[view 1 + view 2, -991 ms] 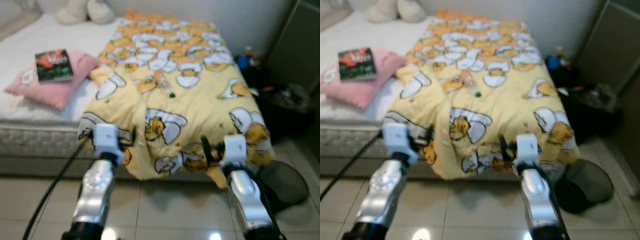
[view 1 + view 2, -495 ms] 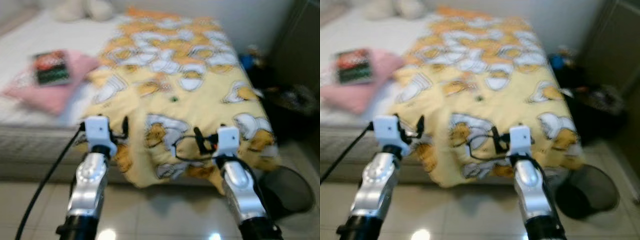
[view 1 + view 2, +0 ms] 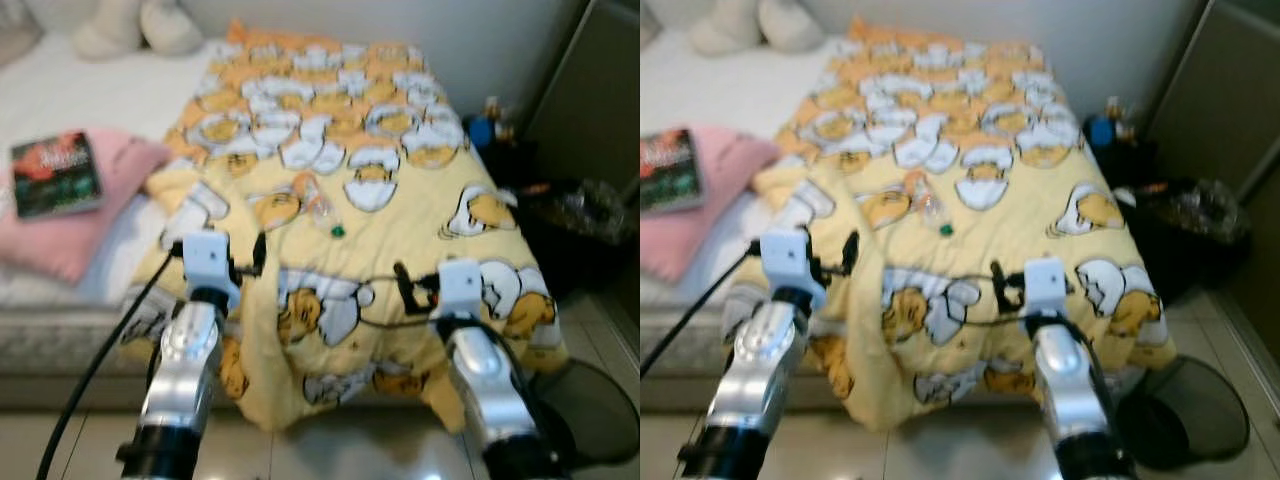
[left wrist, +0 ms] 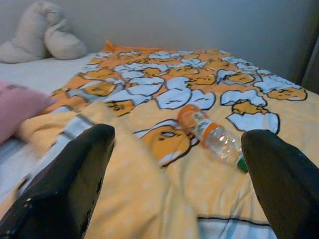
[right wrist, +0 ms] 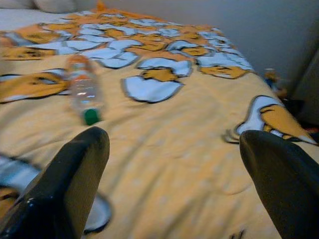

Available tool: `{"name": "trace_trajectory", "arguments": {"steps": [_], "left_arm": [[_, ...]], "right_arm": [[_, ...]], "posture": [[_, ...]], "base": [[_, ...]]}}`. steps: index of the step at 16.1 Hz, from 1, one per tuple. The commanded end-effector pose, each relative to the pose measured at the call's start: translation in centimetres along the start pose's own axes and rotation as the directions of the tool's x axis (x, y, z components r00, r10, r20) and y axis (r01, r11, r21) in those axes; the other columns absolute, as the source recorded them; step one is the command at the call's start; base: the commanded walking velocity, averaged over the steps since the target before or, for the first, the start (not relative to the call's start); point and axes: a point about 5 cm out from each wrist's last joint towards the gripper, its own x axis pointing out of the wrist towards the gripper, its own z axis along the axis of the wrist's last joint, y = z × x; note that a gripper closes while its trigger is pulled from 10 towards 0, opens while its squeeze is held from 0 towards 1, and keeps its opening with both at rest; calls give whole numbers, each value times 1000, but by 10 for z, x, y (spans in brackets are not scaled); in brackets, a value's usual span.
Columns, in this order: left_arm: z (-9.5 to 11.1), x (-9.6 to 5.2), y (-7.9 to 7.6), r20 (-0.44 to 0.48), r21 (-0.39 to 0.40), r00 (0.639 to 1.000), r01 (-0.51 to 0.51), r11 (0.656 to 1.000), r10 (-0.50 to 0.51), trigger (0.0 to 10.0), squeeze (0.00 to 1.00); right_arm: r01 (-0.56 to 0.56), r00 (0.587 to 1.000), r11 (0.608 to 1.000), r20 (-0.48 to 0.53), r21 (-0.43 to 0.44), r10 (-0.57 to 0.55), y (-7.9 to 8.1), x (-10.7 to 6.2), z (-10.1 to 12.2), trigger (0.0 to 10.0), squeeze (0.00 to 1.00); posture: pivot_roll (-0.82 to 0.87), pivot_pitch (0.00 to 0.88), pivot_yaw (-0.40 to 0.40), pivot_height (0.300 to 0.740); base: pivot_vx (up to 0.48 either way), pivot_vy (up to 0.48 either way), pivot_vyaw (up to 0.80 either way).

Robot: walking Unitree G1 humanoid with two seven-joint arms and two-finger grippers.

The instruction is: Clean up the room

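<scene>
On yellow egg-print blanket (image 3: 400,190), mid-bed: plastic bottle (image 4: 212,133), orange label, green cap, lying flat. Left gripper (image 4: 174,184) and right gripper (image 5: 174,184) raised near foot edge, fingers spread wide, holding nothing. Head views add pink pillow (image 3: 75,225) bearing book (image 3: 55,175), dark bin (image 3: 1190,420) on floor.

Both silver arms are raised forward, side by side, forearms roughly parallel, white wrist housings at similar height. Left gripper (image 4: 174,169): two black fingers (image 4: 75,179) spread wide, nothing between them. Right gripper (image 5: 174,169): same, fingers (image 5: 70,174) wide apart, nothing held. From the head camera the left gripper (image 3: 258,252) sits far of its wrist on the left, right gripper (image 3: 403,283) likewise on the right. A black cable runs down from the left wrist.
</scene>
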Motion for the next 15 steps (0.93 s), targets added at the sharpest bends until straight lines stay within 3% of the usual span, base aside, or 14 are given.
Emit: {"name": "trace_trajectory", "arguments": {"steps": [1, 3, 6, 11, 13, 15], "left_arm": [[1, 3, -7, -2, -25, 1000, 13, 1000, -13, 10000, 0], [-2, 2, -3, -24, -56, 1000, -18, 998, 16, 10000, 0], [-3, 1, -2, -25, -39, 1000, -13, 999, 12, 10000, 0], [1, -3, -2, -12, -19, 1000, -8, 1000, 8, 10000, 0], [7, -3, 14, 0, 54, 999, -49, 997, 49, 10000, 0], [23, -1, 28, 20, 52, 999, -27, 998, 26, 10000, 0]], "right_arm": [[42, 999, 999, -5, -7, -42, -11, 1, 0, 10000, 0], [32, 999, 999, -5, -9, -32, -10, 3, 1, 10000, 0], [10, 1000, 1000, 7, -3, -10, -4, 10, 6, 10000, 0], [-40, 996, 999, 77, 37, 37, 12, 47, 48, 10000, 0], [-104, 994, 993, 46, 62, 102, 27, 71, 69, 10000, 0], [-139, 990, 986, 7, 96, 139, 37, 80, 73, 10000, 0]], "posture": [[-4, 0, 7, 740], [-4, 0, 11, 740], [3, 0, 10, 740], [25, 0, 9, 740], [64, 0, 6, 740], [112, 3, 0, 740]], "base": [[469, 0, 0], [461, 0, 0], [441, 0, 0], [442, 0, 0], [0, 0, 0], [0, 0, 0]]}}
